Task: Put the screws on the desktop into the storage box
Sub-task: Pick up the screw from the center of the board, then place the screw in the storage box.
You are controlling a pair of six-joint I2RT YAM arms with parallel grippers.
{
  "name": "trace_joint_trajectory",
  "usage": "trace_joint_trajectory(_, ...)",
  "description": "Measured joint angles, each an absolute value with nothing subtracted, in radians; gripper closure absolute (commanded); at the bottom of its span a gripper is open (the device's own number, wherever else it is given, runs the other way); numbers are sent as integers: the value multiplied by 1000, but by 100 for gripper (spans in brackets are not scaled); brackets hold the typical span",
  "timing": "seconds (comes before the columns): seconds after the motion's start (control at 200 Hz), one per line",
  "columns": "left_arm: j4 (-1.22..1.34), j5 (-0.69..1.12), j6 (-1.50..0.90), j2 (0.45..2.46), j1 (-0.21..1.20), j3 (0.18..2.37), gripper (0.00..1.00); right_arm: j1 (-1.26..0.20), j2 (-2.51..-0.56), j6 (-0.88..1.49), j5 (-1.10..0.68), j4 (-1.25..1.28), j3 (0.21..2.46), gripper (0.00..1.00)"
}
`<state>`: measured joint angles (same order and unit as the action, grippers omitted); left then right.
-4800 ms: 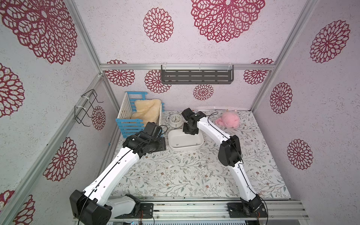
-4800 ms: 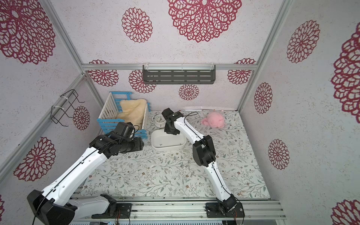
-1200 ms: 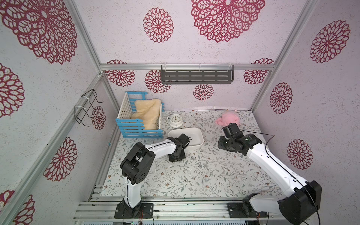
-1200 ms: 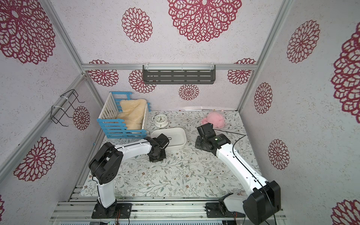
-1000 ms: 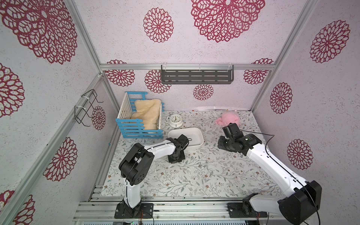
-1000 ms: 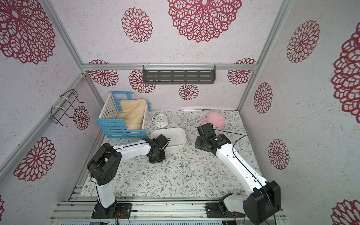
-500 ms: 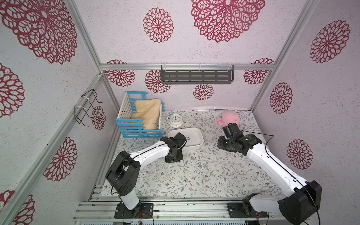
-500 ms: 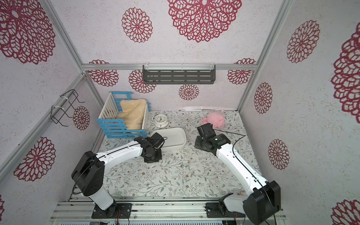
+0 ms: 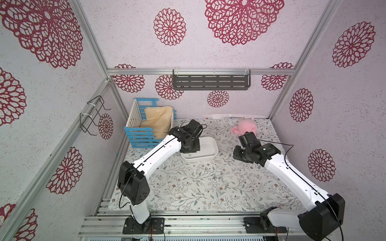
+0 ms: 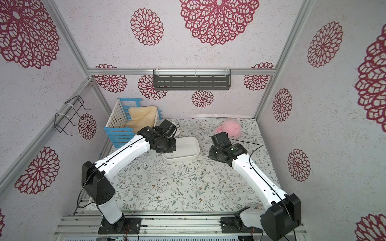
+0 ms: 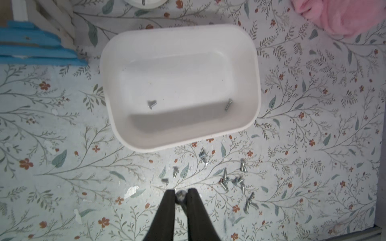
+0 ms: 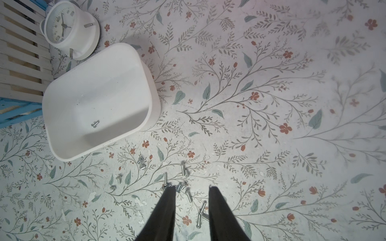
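Note:
The white storage box [image 9: 211, 143] [image 10: 193, 144] stands at the back middle of the flowered desktop [image 9: 188, 194]. Two screws [image 11: 152, 103] lie on its floor, and the right wrist view shows one [image 12: 95, 124]. Several more screws [image 9: 217, 177] [image 10: 198, 177] [image 11: 236, 181] [image 12: 183, 186] lie scattered on the desktop in front of the box. My left gripper [image 11: 180, 193] is shut on a small silver screw [image 11: 180, 195], raised; in both top views its wrist hangs over the box's left end. My right gripper [image 12: 191, 190] is open and empty, high above the loose screws, right of the box.
A blue-and-white slatted crate [image 9: 144, 133] with a cream fleece stands at the back left. A round white clock [image 12: 62, 27] sits behind the box. A pink plush [image 9: 244, 127] lies at the back right. A grey shelf [image 9: 211, 82] hangs on the back wall.
My left arm has lifted from the desktop in front of the box and moved back over the box's left end, still shut on the screw. The right arm has stayed still this last second.

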<state>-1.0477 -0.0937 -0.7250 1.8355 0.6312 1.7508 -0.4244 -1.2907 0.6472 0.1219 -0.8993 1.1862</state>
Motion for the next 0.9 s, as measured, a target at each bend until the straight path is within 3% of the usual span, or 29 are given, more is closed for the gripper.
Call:
trace_joint_trajectory(0.465,-1074,-63,-678,2244,537,2013,84,-424,-1291,648,113,-893,1162,69)
trace_joint_trajectory(0.901,-1081,-35,-661,2361,532,2046,82,-425,-1328,648,96,-847,1135,69)
